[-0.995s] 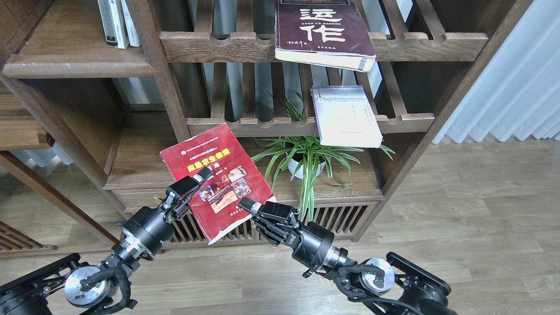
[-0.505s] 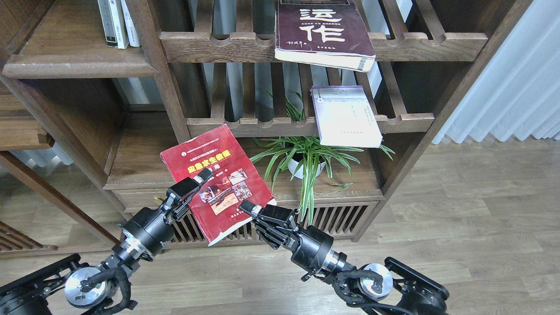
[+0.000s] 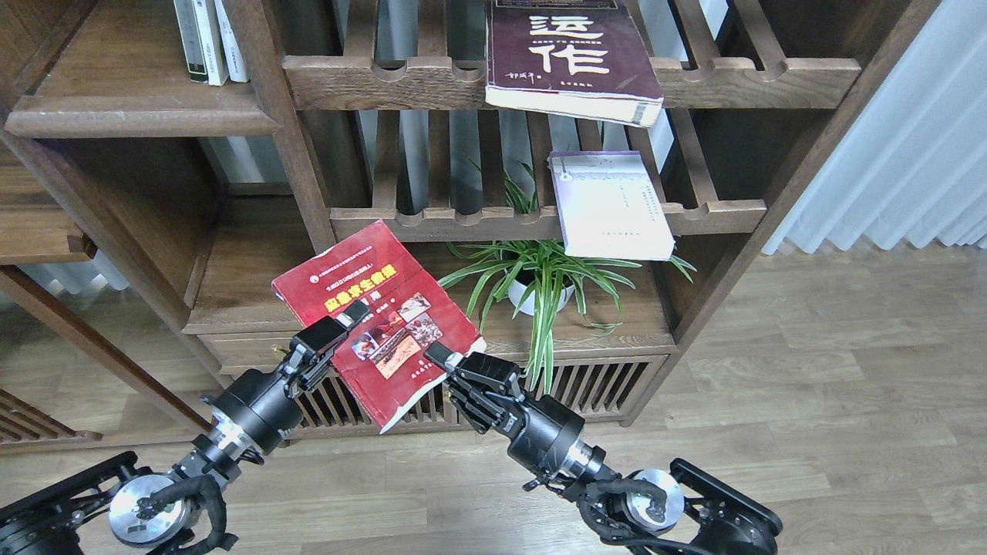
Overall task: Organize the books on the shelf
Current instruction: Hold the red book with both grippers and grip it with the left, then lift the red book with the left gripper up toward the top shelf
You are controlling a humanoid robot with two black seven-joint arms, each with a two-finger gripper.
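The red book (image 3: 385,297) with a photo cover hangs tilted in the air in front of the bookcase, between both grippers. My left gripper (image 3: 341,320) is shut on its left edge. My right gripper (image 3: 445,358) is shut on its lower right edge. The pale lavender-white book (image 3: 613,212) lies on the middle slatted rack and overhangs its front rail. The thick maroon book (image 3: 567,54) lies on the upper slatted rack, also overhanging. The solid dark-brown shelf (image 3: 139,116) is at the upper left, well above the red book.
Thin white and grey-spined books (image 3: 208,38) stand at the right end of the shelf. A potted spider plant (image 3: 540,281) stands on the low board right of the red book. A lower solid board (image 3: 247,270) lies behind the red book. Curtains (image 3: 910,131) hang at right.
The red book has shifted a little to the left and tilted flatter. Both grippers moved slightly left with it, still holding it.
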